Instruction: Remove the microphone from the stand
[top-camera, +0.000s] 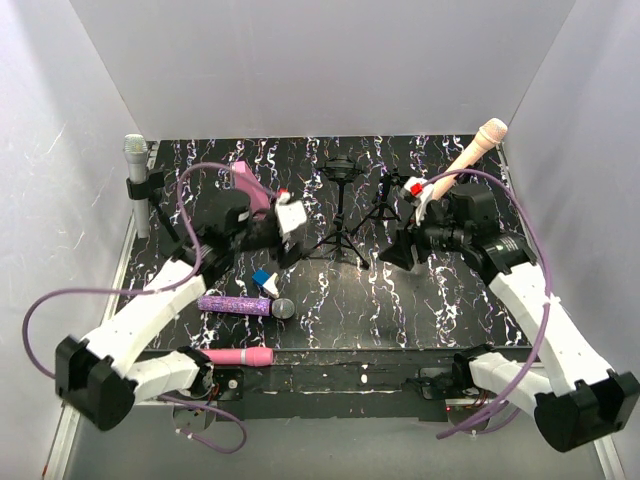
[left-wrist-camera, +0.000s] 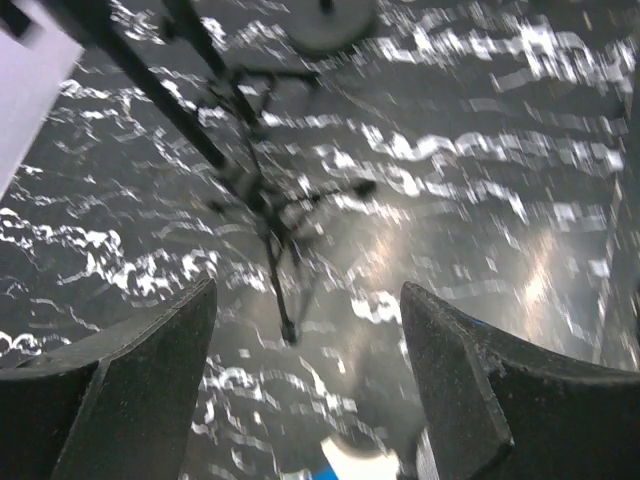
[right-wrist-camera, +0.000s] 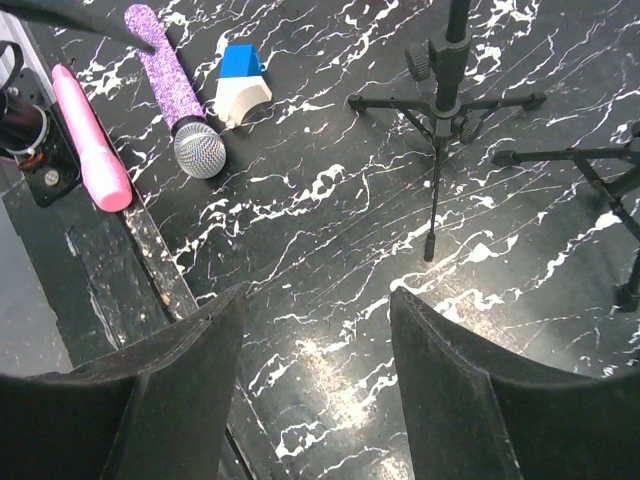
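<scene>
A silver microphone (top-camera: 135, 156) stands in a clip stand at the far left. A peach microphone (top-camera: 478, 146) sits tilted in a stand at the far right, behind my right arm. A pink block (top-camera: 250, 187) shows behind my left arm. My left gripper (top-camera: 283, 250) (left-wrist-camera: 308, 300) is open and empty, well above the table, facing an empty black tripod stand (top-camera: 342, 205) (left-wrist-camera: 262, 190). My right gripper (top-camera: 392, 255) (right-wrist-camera: 318, 300) is open and empty above bare table, with that tripod (right-wrist-camera: 441, 105) ahead of it.
A purple glitter microphone (top-camera: 245, 305) (right-wrist-camera: 170, 85) and a pink one (top-camera: 240, 356) (right-wrist-camera: 90, 140) lie near the front edge. A blue-and-white block (top-camera: 262, 280) (right-wrist-camera: 240, 88) lies beside them. A second tripod (top-camera: 385, 205) (right-wrist-camera: 590, 170) stands to the right of the first.
</scene>
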